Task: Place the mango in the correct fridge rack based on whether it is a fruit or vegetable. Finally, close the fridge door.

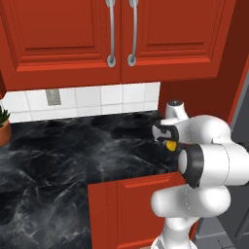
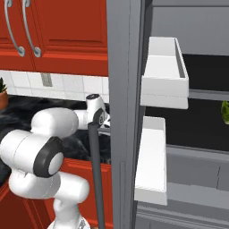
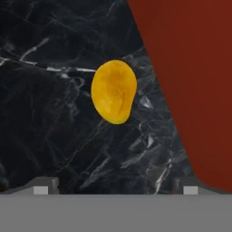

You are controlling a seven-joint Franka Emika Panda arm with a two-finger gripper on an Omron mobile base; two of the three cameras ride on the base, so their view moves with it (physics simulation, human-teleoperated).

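The mango (image 3: 113, 91) lay on the black marble counter (image 3: 54, 118), ahead of the jaws and roughly centred between them, not touched by either. In the hand view it stood clear of both finger tips (image 3: 41, 186), which rose far apart at the bottom, so the jaws were spread wide and held nothing. To the side of the right finger tip, a dark red panel (image 3: 190, 81) ran close beside the fruit without touching it. In the left base view the mango (image 1: 170, 145) showed as a small yellow spot just under the gripper (image 1: 163, 135), near the counter's right end, with the white arm bent over that corner. Beyond the gripper, the counter (image 1: 73, 151) ran back to a white tiled wall (image 1: 87, 97), with red wall cabinets (image 1: 63, 39) above it and a potted plant (image 1: 4, 127) well away at the far left edge. In the right base view the fridge door (image 2: 123, 112) stood open beside the arm, its long bar handle (image 2: 95, 174) just in front of the gripper (image 2: 103, 120) and two white bins (image 2: 163, 74) on its inner face. A green leafy vegetable (image 2: 225, 112) sat on a fridge shelf well to the right.
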